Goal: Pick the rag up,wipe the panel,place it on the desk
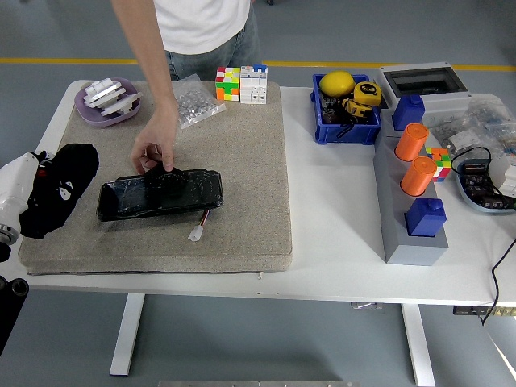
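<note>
1. So the left robot hand [18, 193] is at the far left edge of the worktop [339, 234], and it looks like it's got the black rag [58, 197] bunched against its white fingers. I'd call that gripping the rag, though the grip itself is partly hidden by the cloth.
2. The rag sits at the left end of the grey mat [242, 185], just beside the left end of the black panel [160, 194], maybe barely touching it. Hard to say.
3. Progress-wise, my read is the pick-up is about done, while the wiping of the panel and putting the rag back down are both left.
4. A person at the far side has a hand [155, 147] down on the top edge of the panel, seemingly steadying it.
5. Right arm isn't visible at all.
6. Surface stuff: white worktop with the mat covering the left half. On the mat's back edge there's a purple dish [108, 101], a clear bag of small parts [192, 100] and a colour cube [227, 83].
7. Right side has a blue bin [347, 109] and a grey rack [409, 189] with orange cylinders.
8. Room is plain grey floor with a yellow line [363, 65] behind.
</note>
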You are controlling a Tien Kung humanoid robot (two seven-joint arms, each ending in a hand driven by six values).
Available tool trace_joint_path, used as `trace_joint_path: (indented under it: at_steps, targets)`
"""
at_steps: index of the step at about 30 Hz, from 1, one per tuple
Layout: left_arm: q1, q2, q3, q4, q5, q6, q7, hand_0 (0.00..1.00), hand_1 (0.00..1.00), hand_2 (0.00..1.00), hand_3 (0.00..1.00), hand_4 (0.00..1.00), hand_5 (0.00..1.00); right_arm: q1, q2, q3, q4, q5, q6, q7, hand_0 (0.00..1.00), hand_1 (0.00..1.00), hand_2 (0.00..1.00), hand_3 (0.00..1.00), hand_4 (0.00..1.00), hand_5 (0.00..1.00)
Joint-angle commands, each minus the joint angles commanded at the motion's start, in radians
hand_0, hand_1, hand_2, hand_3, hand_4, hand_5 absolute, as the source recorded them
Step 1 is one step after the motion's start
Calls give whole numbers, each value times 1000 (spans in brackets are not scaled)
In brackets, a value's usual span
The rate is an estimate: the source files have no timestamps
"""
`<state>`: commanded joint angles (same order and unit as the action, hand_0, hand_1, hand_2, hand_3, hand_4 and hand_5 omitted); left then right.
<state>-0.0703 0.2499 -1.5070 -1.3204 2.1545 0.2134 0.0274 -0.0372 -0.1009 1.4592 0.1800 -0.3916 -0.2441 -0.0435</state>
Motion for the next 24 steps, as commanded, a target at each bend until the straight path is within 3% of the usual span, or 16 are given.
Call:
trace_joint_path:
  at_steps: [8,24]
  targets:
    - [17,-33,51,-6,3,7,13,236,238,530,464,227,2,3,-3,19,0,-22,5,1,782,707,695,618,975,486]
    - [-35,-25,190,24,-20,15,13,231,236,530,465,229,2,4,-5,36,0,-27,3,8,783,708,695,617,975,485]
